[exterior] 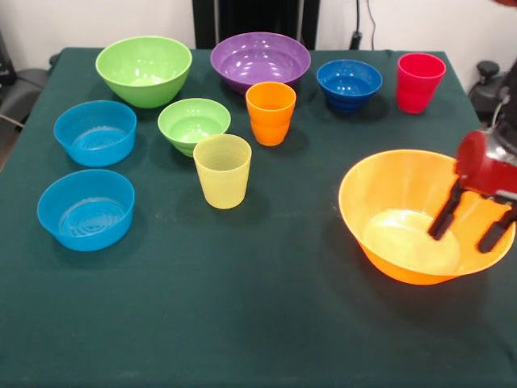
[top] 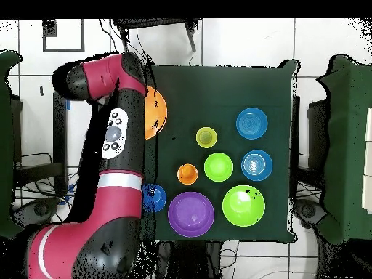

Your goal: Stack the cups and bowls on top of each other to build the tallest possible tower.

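You'll find no readable writing on any cup or bowl. Your gripper [exterior: 472,220] hangs open inside the huge orange bowl [exterior: 404,234], fingers spread, gripping nothing. That bowl sits near the table [exterior: 242,323] edge at the front view's right. Nothing is stacked: the purple bowl [exterior: 260,60], large green bowl [exterior: 144,69], dark blue bowl [exterior: 349,84] and red cup [exterior: 419,82] line the far side; the orange cup [exterior: 271,112], yellow cup [exterior: 222,170], small green bowl [exterior: 194,124] and two light blue bowls [exterior: 95,132] [exterior: 86,208] stand apart. The near table strip is open.
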### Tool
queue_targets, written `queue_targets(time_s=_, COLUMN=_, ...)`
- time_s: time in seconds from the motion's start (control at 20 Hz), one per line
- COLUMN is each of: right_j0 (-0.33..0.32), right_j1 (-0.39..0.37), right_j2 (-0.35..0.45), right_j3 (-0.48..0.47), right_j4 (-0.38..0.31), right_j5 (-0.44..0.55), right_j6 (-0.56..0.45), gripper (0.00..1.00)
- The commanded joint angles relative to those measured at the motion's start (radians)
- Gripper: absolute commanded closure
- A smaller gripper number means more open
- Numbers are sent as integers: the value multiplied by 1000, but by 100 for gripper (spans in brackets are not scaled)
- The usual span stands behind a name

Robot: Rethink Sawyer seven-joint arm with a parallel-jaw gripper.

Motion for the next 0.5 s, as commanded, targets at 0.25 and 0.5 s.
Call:
queue_targets(time_s=0.25, right_j0=-38, right_j1=117, right_j2=44, right_j3=-302, right_j4=81, right_j5=254, right_j6=16, gripper=0)
queue_targets(time_s=0.5, right_j0=-45, right_j1=199, right_j2=-23, right_j3=-383, right_j4=116, right_j5=244, right_j6=92, gripper=0)
